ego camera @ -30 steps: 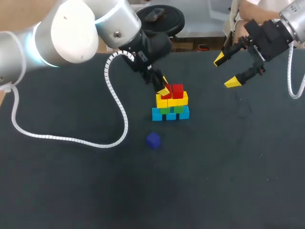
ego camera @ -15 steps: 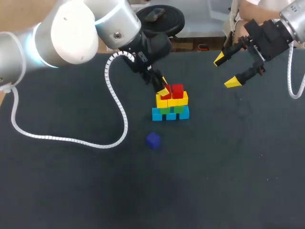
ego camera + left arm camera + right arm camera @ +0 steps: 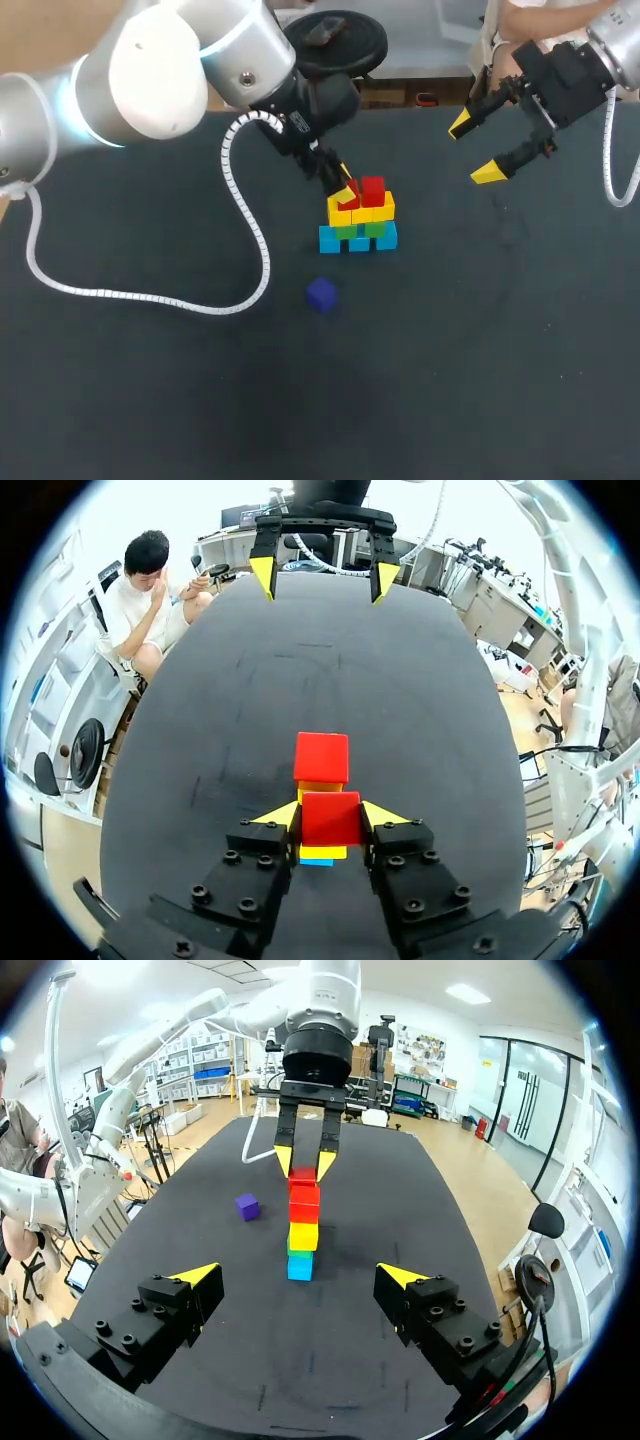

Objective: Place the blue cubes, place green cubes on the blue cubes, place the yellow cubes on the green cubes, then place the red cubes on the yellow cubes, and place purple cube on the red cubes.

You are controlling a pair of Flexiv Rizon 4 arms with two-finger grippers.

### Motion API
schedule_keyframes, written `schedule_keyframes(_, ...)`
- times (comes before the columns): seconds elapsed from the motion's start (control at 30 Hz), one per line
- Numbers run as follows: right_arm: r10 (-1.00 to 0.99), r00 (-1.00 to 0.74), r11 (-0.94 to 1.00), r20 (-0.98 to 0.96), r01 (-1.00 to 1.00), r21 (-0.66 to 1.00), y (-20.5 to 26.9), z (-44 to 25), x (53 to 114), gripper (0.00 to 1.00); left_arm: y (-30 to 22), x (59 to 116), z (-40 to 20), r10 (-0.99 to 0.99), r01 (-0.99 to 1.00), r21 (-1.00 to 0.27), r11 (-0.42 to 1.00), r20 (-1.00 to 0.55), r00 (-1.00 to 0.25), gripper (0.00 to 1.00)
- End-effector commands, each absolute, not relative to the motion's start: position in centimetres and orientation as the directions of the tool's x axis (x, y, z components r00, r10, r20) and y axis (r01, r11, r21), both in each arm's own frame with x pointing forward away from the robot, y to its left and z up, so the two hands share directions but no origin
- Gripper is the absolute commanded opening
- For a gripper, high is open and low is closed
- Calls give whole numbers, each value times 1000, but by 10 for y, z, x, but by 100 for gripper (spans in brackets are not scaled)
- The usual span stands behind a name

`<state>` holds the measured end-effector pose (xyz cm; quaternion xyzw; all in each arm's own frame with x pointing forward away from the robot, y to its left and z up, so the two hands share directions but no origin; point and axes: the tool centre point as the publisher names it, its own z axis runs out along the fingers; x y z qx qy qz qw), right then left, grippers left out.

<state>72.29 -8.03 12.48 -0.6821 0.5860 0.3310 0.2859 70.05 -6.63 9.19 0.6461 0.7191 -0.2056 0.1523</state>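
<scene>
A small stack stands mid-table: blue cubes (image 3: pixel 358 240) at the bottom, green cubes (image 3: pixel 360 229) on them, then a row of yellow cubes (image 3: pixel 362 210). One red cube (image 3: pixel 373 188) sits on the yellow row. Beside it my left gripper (image 3: pixel 346 186) is shut on a second red cube (image 3: pixel 330 818), held at the top of the stack, its yellow fingertips (image 3: pixel 274 814) pressing both sides. The purple cube (image 3: pixel 321 293) lies alone in front of the stack. My right gripper (image 3: pixel 478 148) hangs open and empty at the back right, well away from the stack (image 3: pixel 303 1222).
My left arm's white coiled cable (image 3: pixel 240 230) loops over the table left of the stack. The dark table (image 3: pixel 480 350) ends close behind the right gripper.
</scene>
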Motion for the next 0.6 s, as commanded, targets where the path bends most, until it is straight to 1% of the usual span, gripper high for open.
schedule_keyframes(0.03,-611,94,-149,-786,-989,-2,-80,125,722,100,-66,704,93,866,992,-99,79,-485,-117,0)
schedule_keyframes(0.6,-611,94,-149,-786,-989,-2,-80,125,722,100,-69,712,91,868,992,-99,75,-484,-114,0)
